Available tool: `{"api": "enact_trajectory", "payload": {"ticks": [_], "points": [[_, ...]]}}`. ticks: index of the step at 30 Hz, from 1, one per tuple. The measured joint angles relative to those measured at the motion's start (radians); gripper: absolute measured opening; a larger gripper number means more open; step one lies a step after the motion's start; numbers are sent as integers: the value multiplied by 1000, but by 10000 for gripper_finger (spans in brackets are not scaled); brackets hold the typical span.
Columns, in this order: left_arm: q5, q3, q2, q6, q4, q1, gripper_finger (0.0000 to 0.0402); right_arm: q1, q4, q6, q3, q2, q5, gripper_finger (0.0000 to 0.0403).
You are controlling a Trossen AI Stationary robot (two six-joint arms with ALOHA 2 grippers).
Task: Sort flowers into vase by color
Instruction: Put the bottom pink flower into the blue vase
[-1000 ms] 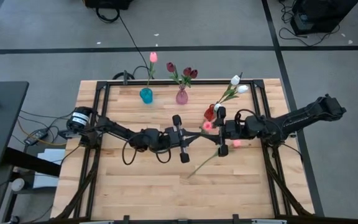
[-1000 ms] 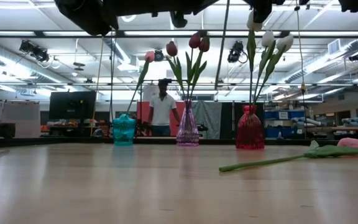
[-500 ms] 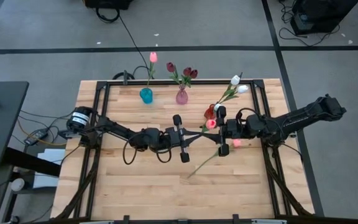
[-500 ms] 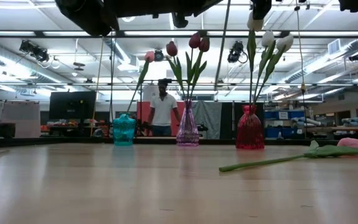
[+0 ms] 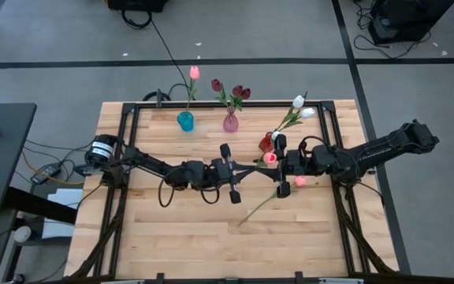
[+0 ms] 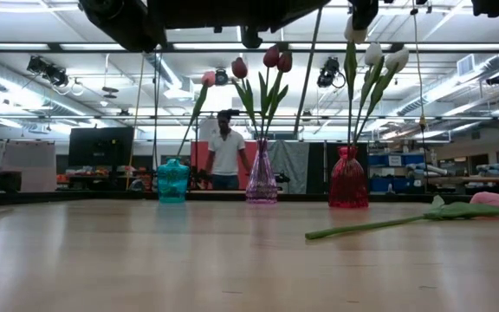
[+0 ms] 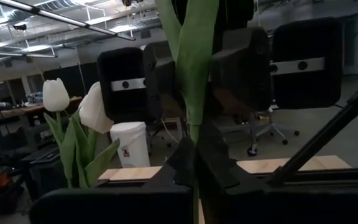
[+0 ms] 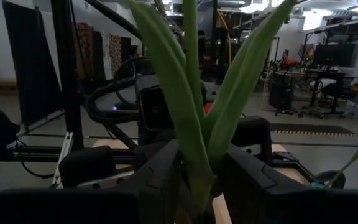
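Observation:
Both grippers meet high over the table's middle, and a pink tulip stands nearly upright between them. My left gripper reaches in from the left and is shut on its stem. My right gripper reaches in from the right and is shut on its leaves. In the low view its stem hangs down from the picture's top, and both grippers are out of view above. A second pink tulip lies flat on the table, its stem running toward the near edge. My left gripper pinches the pink tulip's thin stem between its two fingers, just under a long leaf. It comes level from the table's left, across the stem. The flower is lifted clear and nearly upright. My right gripper pinches the bunch of leaves where they join the stem, one finger on either side. It comes level from the table's right, across the stem. The leaves stand up above the fingers.
Along the far edge stand three vases. A teal vase holds one pink tulip, a pink-purple vase holds maroon tulips, and a red vase holds white tulips close behind my right gripper. A person stands beyond the table.
The held tulip's pink head has swung a little toward the table's right, so the stem leans slightly more. Its lower end has stayed about where it was.

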Motion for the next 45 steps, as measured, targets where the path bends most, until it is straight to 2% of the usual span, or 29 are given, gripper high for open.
{"api": "enact_trajectory", "payload": {"ticks": [7, 11, 16, 20, 25, 28, 32, 39, 45], "points": [[-16, 0, 0, 4, 12, 0, 7, 0, -22, 7, 0, -1, 0, 116], [-17, -3, 0, 5, 34, 0, 4, 1, -31, -35, 0, -26, 0, 130], [-32, -95, -7, 79, 251, -13, 2, 3, -141, -35, 0, -108, 24, 179], [-167, -235, -83, 168, 414, -31, 2, 10, -272, 25, 0, -188, 25, 218], [-349, -415, -244, 217, 449, -9, 1, 55, -332, 67, -13, -220, 28, 236], [-386, -500, -344, 217, 449, 51, 1, 78, -326, 67, -18, -200, 51, 234], [-385, -574, -429, 217, 453, 180, 1, 89, -281, 65, -18, -159, 80, 231], [-300, -593, -426, 193, 418, 397, 0, 88, -222, 53, -18, -97, 80, 230], [-283, -594, -418, 186, 416, 513, 0, 96, -246, 76, -18, -101, 74, 230]]}}
